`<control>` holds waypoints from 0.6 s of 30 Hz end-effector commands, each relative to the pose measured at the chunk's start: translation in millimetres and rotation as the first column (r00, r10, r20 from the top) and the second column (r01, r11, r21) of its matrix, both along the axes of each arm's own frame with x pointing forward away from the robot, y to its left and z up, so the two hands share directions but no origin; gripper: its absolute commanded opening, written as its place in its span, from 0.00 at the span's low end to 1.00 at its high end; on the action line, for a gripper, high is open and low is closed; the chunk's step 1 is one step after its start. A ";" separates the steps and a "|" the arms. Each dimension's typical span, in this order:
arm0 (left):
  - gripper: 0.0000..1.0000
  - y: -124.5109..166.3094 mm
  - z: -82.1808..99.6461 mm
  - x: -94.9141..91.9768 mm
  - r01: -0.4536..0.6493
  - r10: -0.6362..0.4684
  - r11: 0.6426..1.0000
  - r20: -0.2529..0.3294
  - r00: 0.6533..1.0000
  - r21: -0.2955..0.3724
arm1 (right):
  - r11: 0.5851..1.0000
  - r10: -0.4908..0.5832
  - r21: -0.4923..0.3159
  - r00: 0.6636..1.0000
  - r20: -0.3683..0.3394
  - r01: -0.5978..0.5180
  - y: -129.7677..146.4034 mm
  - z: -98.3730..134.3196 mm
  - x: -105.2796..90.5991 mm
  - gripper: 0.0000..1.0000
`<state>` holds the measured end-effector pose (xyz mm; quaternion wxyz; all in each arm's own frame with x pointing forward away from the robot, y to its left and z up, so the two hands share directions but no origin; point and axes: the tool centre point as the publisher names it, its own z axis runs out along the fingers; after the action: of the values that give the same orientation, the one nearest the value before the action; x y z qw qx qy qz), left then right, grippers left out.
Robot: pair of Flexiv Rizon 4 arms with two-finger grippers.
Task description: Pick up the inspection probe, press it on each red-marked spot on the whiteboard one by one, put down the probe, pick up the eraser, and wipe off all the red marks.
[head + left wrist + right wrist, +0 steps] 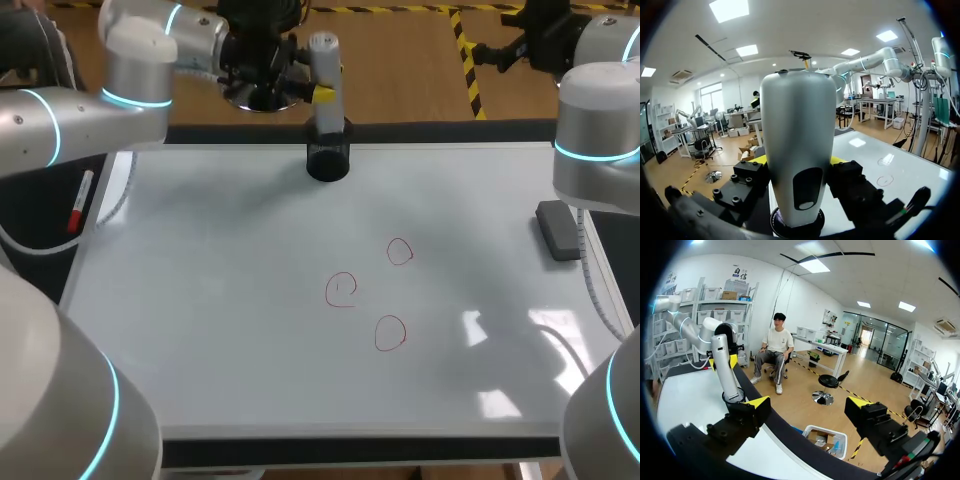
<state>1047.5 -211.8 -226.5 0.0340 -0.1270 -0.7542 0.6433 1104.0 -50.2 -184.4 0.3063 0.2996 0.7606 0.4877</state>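
My left gripper (799, 161) gripped the tall white cylindrical probe (324, 58) between its fingers, axis upright; right gripper (807, 402) open, farther off.

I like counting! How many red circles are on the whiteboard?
3. The far red circle sits toward the eraser, the middle red circle left of it, the near red circle nearest the front edge. None looks hidden.

Left claw (799, 161) clamps the probe (799, 120) on both sides — right claw (809, 403) gapes open.
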 end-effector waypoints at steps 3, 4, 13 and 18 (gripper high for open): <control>0.00 3.3 14.2 -5.8 0.008 -0.008 1.000 0.004 1.000 0.016 | 1.000 0.000 0.000 1.000 0.000 0.000 -0.1 -0.1 0.2 1.00; 0.00 3.8 15.8 -6.6 0.010 -0.010 1.000 0.005 1.000 0.019 | 1.000 0.000 0.000 1.000 0.000 0.000 -0.1 -0.1 0.2 1.00; 0.00 7.4 33.8 -16.2 0.021 -0.021 1.000 -0.002 1.000 0.009 | 1.000 0.000 0.000 1.000 0.000 0.000 -0.1 -0.1 0.2 1.00; 0.00 9.1 36.9 -22.2 0.004 -0.004 1.000 -0.009 1.000 0.017 | 1.000 0.000 0.000 1.000 0.000 0.000 -0.1 -0.1 0.2 1.00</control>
<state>1035.6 -204.8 -195.3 0.0466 -0.1318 -0.7551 0.6406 1104.0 -50.2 -184.4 0.3063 0.2996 0.7606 0.4877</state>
